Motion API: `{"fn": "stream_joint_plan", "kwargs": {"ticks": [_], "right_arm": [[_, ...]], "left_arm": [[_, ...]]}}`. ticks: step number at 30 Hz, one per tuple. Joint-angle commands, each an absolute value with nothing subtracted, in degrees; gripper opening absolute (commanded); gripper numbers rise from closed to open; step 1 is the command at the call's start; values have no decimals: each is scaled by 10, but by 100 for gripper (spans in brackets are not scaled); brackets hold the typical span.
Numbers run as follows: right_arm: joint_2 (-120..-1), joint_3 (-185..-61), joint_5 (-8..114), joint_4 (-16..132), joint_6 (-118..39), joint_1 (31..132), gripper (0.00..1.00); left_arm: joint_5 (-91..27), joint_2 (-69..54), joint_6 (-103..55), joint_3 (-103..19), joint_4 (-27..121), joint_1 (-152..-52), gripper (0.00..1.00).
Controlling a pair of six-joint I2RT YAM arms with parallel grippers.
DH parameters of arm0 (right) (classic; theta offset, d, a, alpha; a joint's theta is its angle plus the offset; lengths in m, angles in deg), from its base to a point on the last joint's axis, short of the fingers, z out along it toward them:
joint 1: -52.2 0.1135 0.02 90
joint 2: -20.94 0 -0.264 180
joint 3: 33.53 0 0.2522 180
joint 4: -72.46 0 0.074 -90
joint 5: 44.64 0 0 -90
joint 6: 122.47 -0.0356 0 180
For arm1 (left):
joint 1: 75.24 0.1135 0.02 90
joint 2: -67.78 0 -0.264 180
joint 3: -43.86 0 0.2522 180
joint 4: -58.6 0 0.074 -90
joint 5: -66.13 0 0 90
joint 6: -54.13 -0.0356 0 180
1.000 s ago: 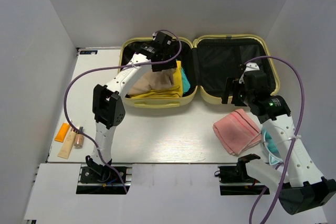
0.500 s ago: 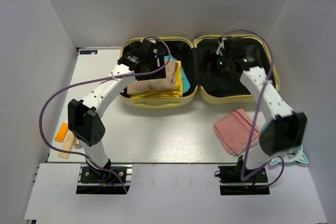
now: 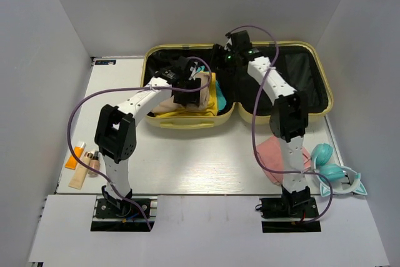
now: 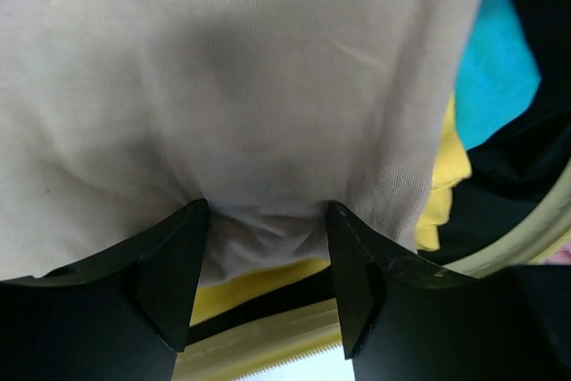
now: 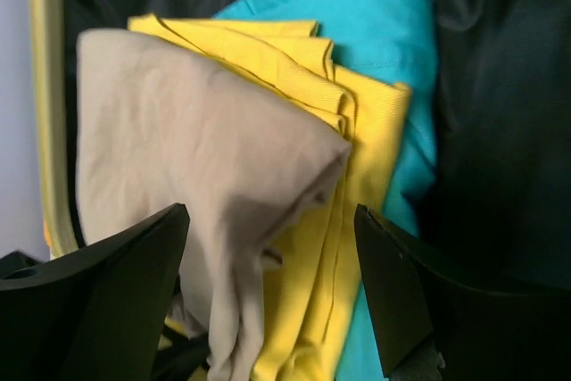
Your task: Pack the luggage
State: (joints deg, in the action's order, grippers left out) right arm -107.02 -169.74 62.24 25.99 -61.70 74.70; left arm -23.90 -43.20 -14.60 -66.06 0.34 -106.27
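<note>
The luggage [image 3: 187, 123] lies open at the back, a pale yellow shell lined in black. Its left half holds a folded beige cloth [image 3: 165, 103] on a yellow cloth [image 3: 209, 109] and a teal cloth [image 3: 220, 95]. My left gripper [image 3: 187, 92] is down on the beige cloth [image 4: 250, 86]. In the left wrist view the gripper's fingers stand apart around a puckered fold at that cloth's near edge. My right gripper [image 3: 220, 67] hovers at the hinge, open. In the right wrist view the gripper [image 5: 268, 292] has nothing between its fingers, above the beige [image 5: 178, 131], yellow [image 5: 357, 131] and teal [image 5: 375, 15] cloths.
A pink towel [image 3: 270, 154] lies on the table in front of the luggage's right half, partly behind my right arm. Teal headphones [image 3: 330, 172] sit at the right edge. Tubes and small bottles [image 3: 82, 164] lie at the left edge. The right half's black lining [image 3: 306, 85] is bare.
My right arm swung left from the luggage's right half to the hinge, and the headphones now show. My left gripper shifted onto the beige cloth and closed partway.
</note>
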Motion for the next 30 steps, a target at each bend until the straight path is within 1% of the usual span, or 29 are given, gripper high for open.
{"fn": "stream_joint_plan", "kwargs": {"ticks": [1, 2, 3, 4, 6, 7, 8, 9, 10, 11, 15, 17, 19, 21, 23, 26, 27, 28, 29, 30], "right_arm": [[-1097, -1728, 632, 281, -631, 764, 78], [-1104, -1728, 632, 285, -631, 765, 76], [-1117, -1731, 633, 293, -638, 767, 72], [-1126, -1732, 642, 296, -638, 772, 63], [-1136, -1734, 649, 300, -642, 773, 57], [-1137, -1734, 650, 300, -639, 777, 49], [-1137, -1731, 644, 309, -635, 779, 30], [-1134, -1725, 641, 313, -636, 780, 15], [-1132, -1725, 640, 327, -630, 782, 2], [-1132, -1726, 638, 331, -626, 782, 0], [-1124, -1732, 566, 358, -569, 787, 0], [-1128, -1731, 554, 373, -537, 786, 0], [-1134, -1727, 540, 373, -521, 783, 0], [-1135, -1716, 498, 370, -496, 786, 0], [-1141, -1697, 485, 368, -480, 785, 0], [-1152, -1702, 460, 351, -470, 785, 0], [-1155, -1704, 437, 328, -465, 786, 3], [-1151, -1707, 425, 321, -463, 787, 10], [-1148, -1711, 424, 313, -441, 787, 19], [-1137, -1714, 420, 308, -435, 786, 32]], "left_arm": [[-274, -402, -158, -627, 21, -1064, 66], [-276, -400, -157, -619, 27, -1063, 66], [-282, -396, -157, -594, 30, -1063, 65], [-289, -395, -154, -588, 35, -1063, 65], [-299, -393, -150, -568, 41, -1063, 64], [-305, -393, -148, -565, 44, -1062, 64], [-310, -393, -149, -560, 46, -1061, 64], [-310, -393, -149, -557, 47, -1062, 62], [-312, -394, -149, -555, 46, -1062, 62], [-313, -394, -149, -554, 47, -1062, 61], [-327, -390, -145, -540, 50, -1060, 59], [-327, -390, -145, -532, 50, -1060, 58], [-326, -387, -147, -526, 47, -1060, 56], [-327, -386, -146, -523, 46, -1057, 56], [-327, -385, -146, -522, 42, -1056, 56], [-325, -386, -146, -530, 40, -1053, 56], [-324, -386, -146, -534, 32, -1052, 56], [-324, -386, -149, -539, 29, -1049, 56], [-322, -387, -150, -562, 24, -1047, 57], [-319, -389, -155, -573, 11, -1046, 59]]}}
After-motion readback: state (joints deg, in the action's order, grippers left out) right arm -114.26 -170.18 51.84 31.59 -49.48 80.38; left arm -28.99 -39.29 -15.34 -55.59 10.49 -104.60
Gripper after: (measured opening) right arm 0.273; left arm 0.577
